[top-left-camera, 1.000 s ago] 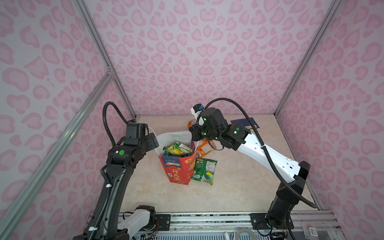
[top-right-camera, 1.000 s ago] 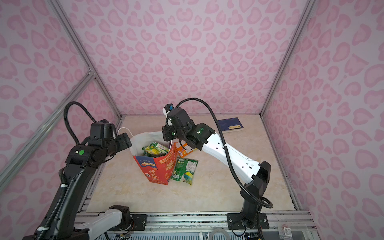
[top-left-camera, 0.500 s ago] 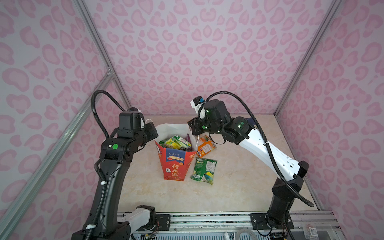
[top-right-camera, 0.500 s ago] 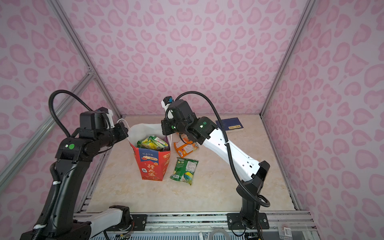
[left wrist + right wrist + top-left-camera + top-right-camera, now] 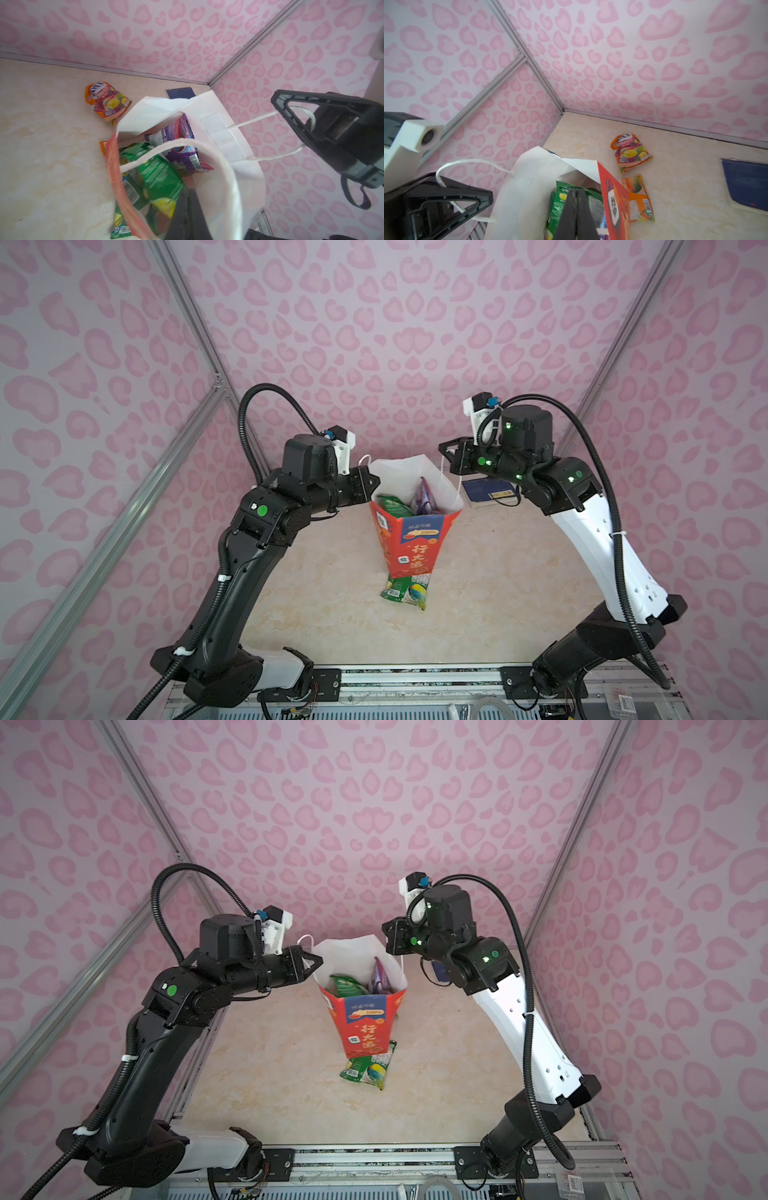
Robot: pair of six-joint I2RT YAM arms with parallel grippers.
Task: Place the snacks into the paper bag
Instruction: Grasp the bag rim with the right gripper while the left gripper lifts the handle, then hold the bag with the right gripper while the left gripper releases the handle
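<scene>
The red paper bag [image 5: 415, 547] [image 5: 365, 1027] hangs upright between my two arms, mouth open. My left gripper [image 5: 376, 481] [image 5: 320, 960] is shut on its left white cord handle [image 5: 446, 166]. My right gripper [image 5: 442, 446] [image 5: 384, 925] is shut on the right cord handle [image 5: 259, 118]. A green packet [image 5: 392, 506] [image 5: 160, 176] and a purple packet [image 5: 424, 497] [image 5: 180, 133] lie inside the bag. Another green snack [image 5: 405, 591] [image 5: 368, 1069] lies on the table under the bag's bottom. Two orange snacks [image 5: 631, 153] [image 5: 639, 199] lie on the table behind the bag.
A dark blue book [image 5: 488, 491] [image 5: 747, 182] lies at the back right of the beige table [image 5: 498, 572]. Pink patterned walls with metal frame bars close in the left, back and right sides.
My left gripper has shut on the left handle. Both arms have risen and swung right, and the bag has come up and toward the middle.
</scene>
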